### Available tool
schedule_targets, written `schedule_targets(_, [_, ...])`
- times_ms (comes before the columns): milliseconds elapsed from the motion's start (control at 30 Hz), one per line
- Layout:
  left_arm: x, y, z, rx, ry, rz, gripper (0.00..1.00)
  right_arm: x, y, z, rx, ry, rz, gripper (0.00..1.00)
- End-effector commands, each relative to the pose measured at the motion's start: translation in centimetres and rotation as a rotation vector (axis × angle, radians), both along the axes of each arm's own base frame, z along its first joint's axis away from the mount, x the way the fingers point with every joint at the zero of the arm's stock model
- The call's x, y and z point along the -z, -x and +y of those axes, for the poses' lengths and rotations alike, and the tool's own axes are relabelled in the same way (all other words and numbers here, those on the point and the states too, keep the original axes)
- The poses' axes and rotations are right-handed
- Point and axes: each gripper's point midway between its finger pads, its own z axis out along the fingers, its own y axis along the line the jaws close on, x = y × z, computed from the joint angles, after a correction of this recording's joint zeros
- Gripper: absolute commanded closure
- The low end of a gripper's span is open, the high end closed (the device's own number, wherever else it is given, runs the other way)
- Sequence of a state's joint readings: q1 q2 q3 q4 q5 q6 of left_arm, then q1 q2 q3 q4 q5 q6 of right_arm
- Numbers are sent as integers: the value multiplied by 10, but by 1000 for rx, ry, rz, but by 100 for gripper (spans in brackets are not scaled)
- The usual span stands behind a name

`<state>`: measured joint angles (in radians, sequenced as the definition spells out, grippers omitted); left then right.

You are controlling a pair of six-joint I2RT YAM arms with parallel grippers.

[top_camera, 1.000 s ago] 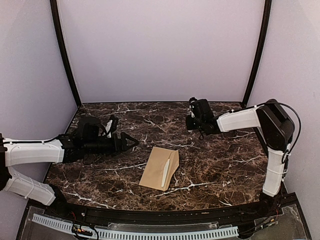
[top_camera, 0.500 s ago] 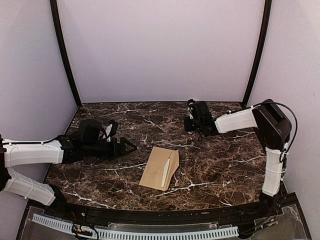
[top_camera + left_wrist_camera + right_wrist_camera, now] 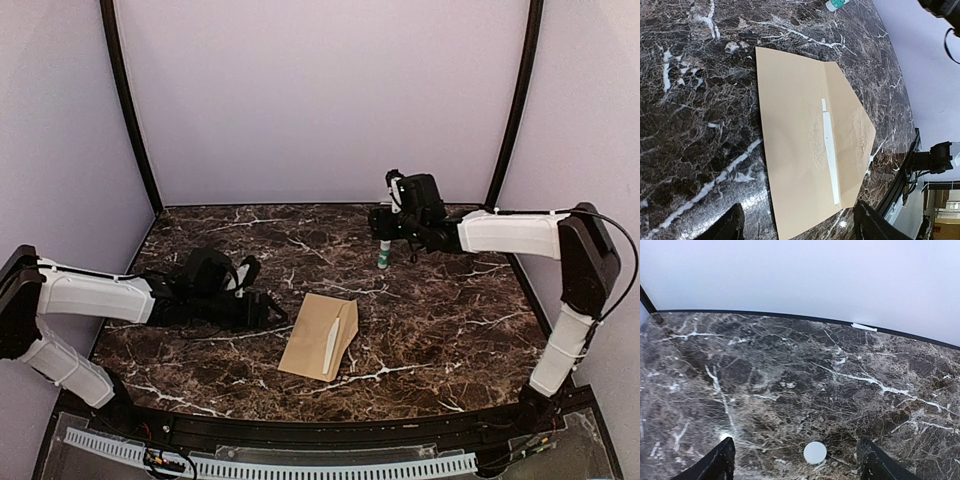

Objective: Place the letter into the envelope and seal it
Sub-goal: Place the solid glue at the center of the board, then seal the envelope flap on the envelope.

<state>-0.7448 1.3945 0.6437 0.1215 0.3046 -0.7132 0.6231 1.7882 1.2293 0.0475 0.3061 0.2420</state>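
The envelope [image 3: 318, 336] lies flat on the marble table [image 3: 450, 330], a little near of centre and slightly skewed, with its flap [image 3: 847, 125] folded open to the right. A white strip [image 3: 830, 160] runs along the fold.

The left claw [image 3: 272, 312] sits low over the table just left of the envelope, pointing right at its long left edge. Its two fingers [image 3: 727, 226] stand wide apart and hold nothing. In the wrist view they straddle that edge, with the brown paper running up between them (whether either tip actually touches the paper is hard to say from here).

The right claw [image 3: 385, 236] hangs over the far right part of the table, well apart from the envelope. Its fingers [image 3: 716, 463] are also spread wide and empty. A small white glue stick [image 3: 384, 259] with a green band stands upright on the marble directly below it. The stick's round white cap [image 3: 815, 452] shows between the two fingers from above, clear of both

The glue stick stands far and to the right of the envelope's open flap
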Motion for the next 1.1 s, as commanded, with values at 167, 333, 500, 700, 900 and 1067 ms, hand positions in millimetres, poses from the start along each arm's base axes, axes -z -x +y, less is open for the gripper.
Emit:
schedule_targets(167, [4,-22,-28,21,-28,-55,31,5,98,3,-105,-197,269,30])
schedule_targets(333, [16,-24,-37,35,-50,-45,36,40,171,27,-174,-262,441,41])
schedule_targets(500, [27,-27,-41,42,-94,-46,42,59,210,40,-167,-334,524,54])
schedule_targets(700, [43,-26,-40,26,-140,-45,47,80,225,44,-132,-343,576,69])
schedule_targets(900, [51,-24,-41,20,-155,-41,55,99,228,50,-125,-327,617,73])
schedule_targets(1067, [56,-20,-39,28,-166,-32,61,107,225,57,-131,-330,622,76])
